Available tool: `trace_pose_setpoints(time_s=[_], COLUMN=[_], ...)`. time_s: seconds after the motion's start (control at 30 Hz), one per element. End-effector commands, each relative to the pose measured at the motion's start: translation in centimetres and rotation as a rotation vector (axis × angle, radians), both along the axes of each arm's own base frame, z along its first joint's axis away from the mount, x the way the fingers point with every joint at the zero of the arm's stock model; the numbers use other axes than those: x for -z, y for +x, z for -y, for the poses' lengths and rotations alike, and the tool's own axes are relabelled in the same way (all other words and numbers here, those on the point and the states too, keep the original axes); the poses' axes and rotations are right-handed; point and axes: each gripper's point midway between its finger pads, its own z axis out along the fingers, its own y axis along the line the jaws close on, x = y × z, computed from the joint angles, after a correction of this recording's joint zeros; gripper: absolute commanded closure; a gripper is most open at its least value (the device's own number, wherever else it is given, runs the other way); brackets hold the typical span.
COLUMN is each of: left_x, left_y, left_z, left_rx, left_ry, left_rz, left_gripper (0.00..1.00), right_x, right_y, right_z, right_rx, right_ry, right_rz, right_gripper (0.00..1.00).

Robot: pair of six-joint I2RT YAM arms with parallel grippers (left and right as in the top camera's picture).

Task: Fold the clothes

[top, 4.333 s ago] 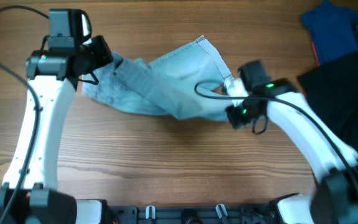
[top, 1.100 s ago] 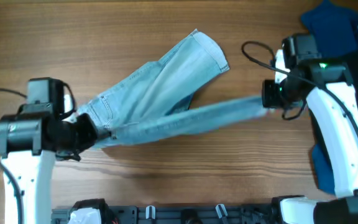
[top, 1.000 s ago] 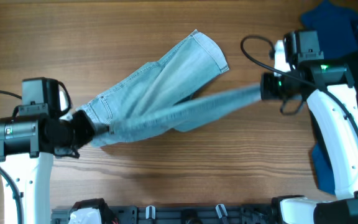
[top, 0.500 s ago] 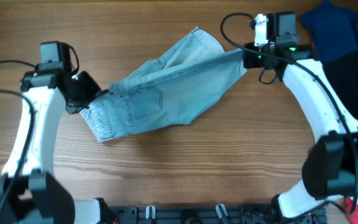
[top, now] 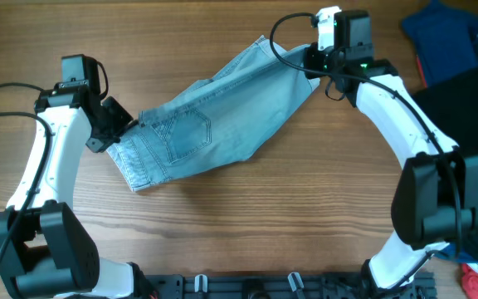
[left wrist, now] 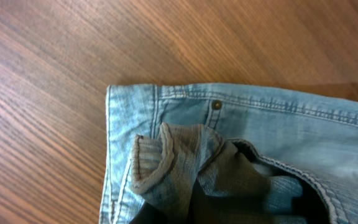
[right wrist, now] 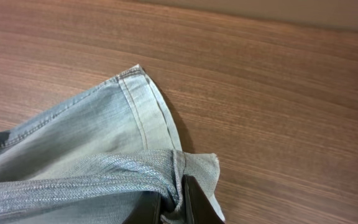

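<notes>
Across the far middle of the worktop (top: 247, 216), I see the denim shorts (top: 214, 116) partly lifted and slantwise. My left jaws are clenched on the waistband corner (left wrist: 166, 155); my right jaws pinch the leg hem (right wrist: 179, 165).

The table (top: 247, 224) lies open below the shorts (top: 214, 124); a black garment (top: 463, 108) blocks the right edge

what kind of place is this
Likely a robot lab's clothes-folding bench: left arm and right arm at a wooden table, denim shorts held between them, a black garment alongside.
</notes>
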Motion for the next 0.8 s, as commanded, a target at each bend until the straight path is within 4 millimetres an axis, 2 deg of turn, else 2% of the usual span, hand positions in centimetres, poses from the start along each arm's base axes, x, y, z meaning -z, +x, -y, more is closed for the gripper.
trace_pose_setpoints(time_s=[0.0,0.13,0.27,0.43,0.53,0.63,0.73,0.77], left_x=[0.9,2.2,3.6,3.7,3.8,3.0,0.8,-0.2], left_y=[-1.8,-3.7,-5.7,-6.0,-6.1,-5.9,-6.0,-6.8], left_z=[-1.8,-1.6,-1.9,-3.3,-1.9,-0.1,0.7,1.1], left_rx=[-0.068,-0.085,-0.112,-0.169,-0.160,-0.147,-0.140,-0.138], left_ry=[0.060,0.050,0.078,0.153,0.076,-0.027,-0.070,-0.082], left_rz=[-0.073,-0.139,-0.205,-0.207,-0.209,-0.182,-0.117,-0.109], left_gripper=[0.96,0.96,0.96,0.96,0.96,0.96,0.96,0.96], right_x=[0.6,1.3,0.8,1.0,2.0,2.1,2.0,2.0], right_y=[1.4,1.8,2.9,3.6,3.3,3.3,3.3,3.3], right_z=[1.3,1.2,1.0,0.9,1.5,2.2,2.3,2.3], right_rx=[0.044,0.027,0.010,0.013,0.036,0.066,0.083,0.084], right_ry=[-0.029,-0.046,-0.057,-0.050,-0.077,-0.099,-0.082,-0.082], right_rz=[0.021,0.028,0.084,0.109,0.075,0.074,0.071,0.072], right_gripper=[0.96,0.96,0.96,0.96,0.96,0.96,0.96,0.96])
